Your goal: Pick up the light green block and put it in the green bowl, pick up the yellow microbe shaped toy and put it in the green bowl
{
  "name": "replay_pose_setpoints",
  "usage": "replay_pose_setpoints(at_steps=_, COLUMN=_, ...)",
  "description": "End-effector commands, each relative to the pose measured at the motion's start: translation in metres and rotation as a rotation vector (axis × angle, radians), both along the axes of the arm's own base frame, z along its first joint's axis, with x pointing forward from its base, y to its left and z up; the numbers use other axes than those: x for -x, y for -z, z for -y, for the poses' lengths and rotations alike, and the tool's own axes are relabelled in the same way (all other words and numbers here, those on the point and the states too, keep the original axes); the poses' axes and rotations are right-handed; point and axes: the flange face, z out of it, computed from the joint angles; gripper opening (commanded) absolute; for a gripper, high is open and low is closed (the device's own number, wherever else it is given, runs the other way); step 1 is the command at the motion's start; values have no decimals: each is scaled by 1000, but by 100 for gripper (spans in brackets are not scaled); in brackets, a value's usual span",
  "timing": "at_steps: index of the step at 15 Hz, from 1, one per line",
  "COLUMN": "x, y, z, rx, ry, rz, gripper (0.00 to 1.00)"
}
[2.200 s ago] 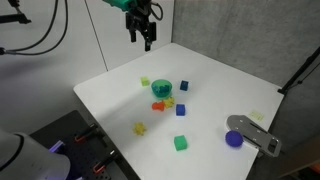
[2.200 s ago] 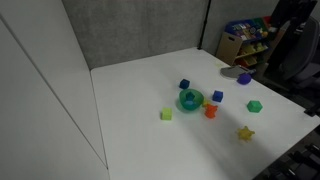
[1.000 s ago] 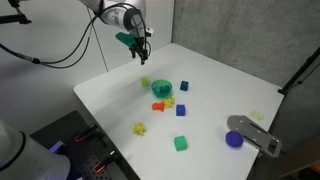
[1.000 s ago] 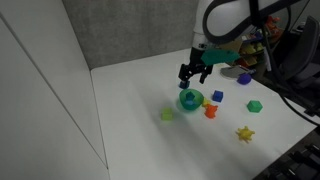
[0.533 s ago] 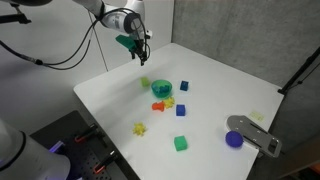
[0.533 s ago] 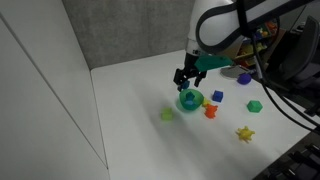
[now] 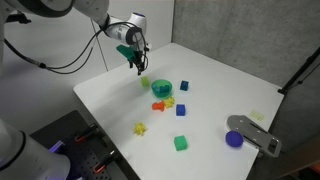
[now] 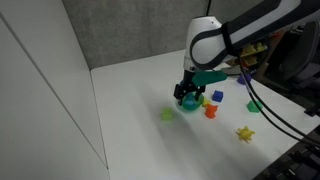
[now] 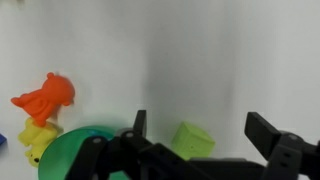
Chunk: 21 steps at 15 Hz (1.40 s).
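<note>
The light green block [image 7: 145,83] [image 8: 166,114] lies on the white table next to the green bowl [image 7: 162,90] [image 8: 191,101]. My gripper [image 7: 137,68] [image 8: 186,92] is open and empty, hanging well above the block. In the wrist view the block [image 9: 193,139] sits between the two open fingers [image 9: 201,127], and the bowl [image 9: 72,152] is at the lower left. The yellow microbe shaped toy [image 7: 140,128] [image 8: 245,132] lies apart, near the table's front edge.
An orange toy [image 7: 158,105] [image 9: 45,97] and a yellow-green piece [image 7: 169,102] lie by the bowl. Blue blocks [image 7: 183,86] [image 7: 181,111], a darker green cube [image 7: 181,144] [image 8: 254,105] and a purple ball [image 7: 234,139] are further off.
The arm has come down and moved towards the light green block; the gripper stays open. The objects have not moved.
</note>
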Motion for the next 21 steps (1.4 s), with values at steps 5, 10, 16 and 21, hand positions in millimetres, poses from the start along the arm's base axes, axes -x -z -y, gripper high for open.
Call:
replay_pose_setpoints(at_steps=5, x=-26, y=53, z=-23, rx=-74, ry=156, rz=50, gripper=100)
replay_pose_setpoints(at_steps=10, x=-35, y=78, z=-45, rx=7, ry=161, rz=163, gripper=100)
replay_pose_setpoints(at_steps=16, x=-41, y=104, z=-63, rx=132, ry=140, rz=224, gripper=100)
replay_pose_setpoints(at_steps=21, x=-54, y=118, z=-63, rx=164, ry=138, rz=270, gripper=100)
